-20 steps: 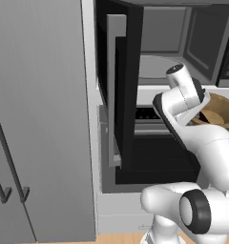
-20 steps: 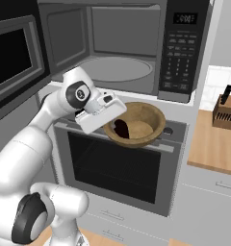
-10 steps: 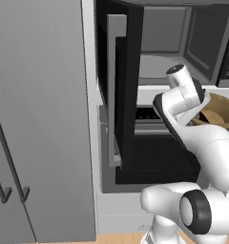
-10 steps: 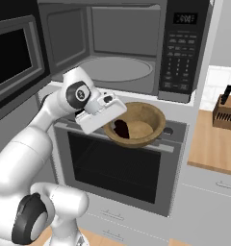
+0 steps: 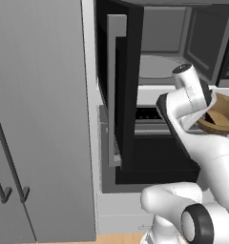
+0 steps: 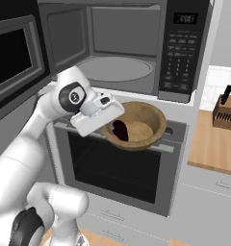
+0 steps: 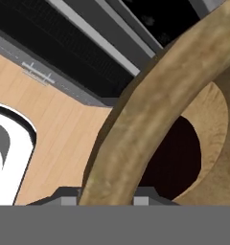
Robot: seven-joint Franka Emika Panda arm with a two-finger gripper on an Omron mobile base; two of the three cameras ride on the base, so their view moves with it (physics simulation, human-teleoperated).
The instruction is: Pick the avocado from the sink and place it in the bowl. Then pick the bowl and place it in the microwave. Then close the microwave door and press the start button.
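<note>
My gripper (image 6: pixel 109 128) is shut on the near rim of the light-brown wooden bowl (image 6: pixel 145 129) and holds it in the air, level, in front of the wall oven. The dark avocado (image 6: pixel 120 130) lies inside the bowl against that rim. In the hand view the bowl's rim (image 7: pixel 150 115) runs between my fingertips (image 7: pixel 64 199), with the avocado (image 7: pixel 177 153) just behind it. Above and behind the bowl the microwave (image 6: pixel 118 68) stands open with its glass turntable bare. Its door (image 5: pixel 120 95) is swung wide to the left. The keypad (image 6: pixel 178 48) is on its right. The sink is out of view.
A wall oven (image 6: pixel 118 168) with a wide glass window sits right under the bowl. To the right lies a wooden counter (image 6: pixel 217 149) with a knife block (image 6: pixel 225 109). A tall grey cabinet (image 5: pixel 40 119) stands left of the microwave door.
</note>
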